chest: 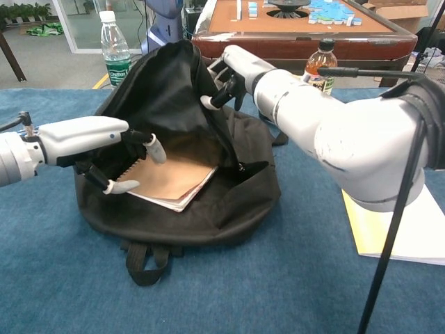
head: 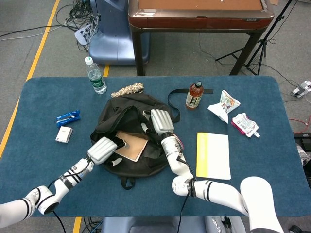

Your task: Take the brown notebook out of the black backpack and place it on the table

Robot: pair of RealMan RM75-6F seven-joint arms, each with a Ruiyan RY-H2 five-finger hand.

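The black backpack (head: 131, 138) lies open on the blue table (head: 43, 102), and the brown notebook (head: 131, 145) sits inside its mouth. From the head view the left hand (head: 103, 149) covers the notebook's near-left corner, so its fingers are mostly hidden; the chest view shows them plainly, the left hand (chest: 104, 142) reaching into the opening with one fingertip above the brown notebook (chest: 170, 174) and the thumb low at its spiral edge, spread apart and not closed on it. The right hand (head: 162, 121) rests at the bag's upper right rim in the head view; the chest view shows the right hand (chest: 229, 73) pinching the raised flap of the black backpack (chest: 174, 97) and holding it up. The head view takes in all the table's other things: a water bottle (head: 95, 76) and a coil of rope (head: 128, 90) behind the bag, a blue packet (head: 67, 117) and a small white box (head: 63, 134) to the left, a tea bottle (head: 194, 95), two snack pouches (head: 224, 105), and a yellow-and-white pad (head: 213, 155) to the right. Beyond the table stand a wooden game table (head: 199, 14), cables on grey floor, and a yellow floor line (head: 41, 43).
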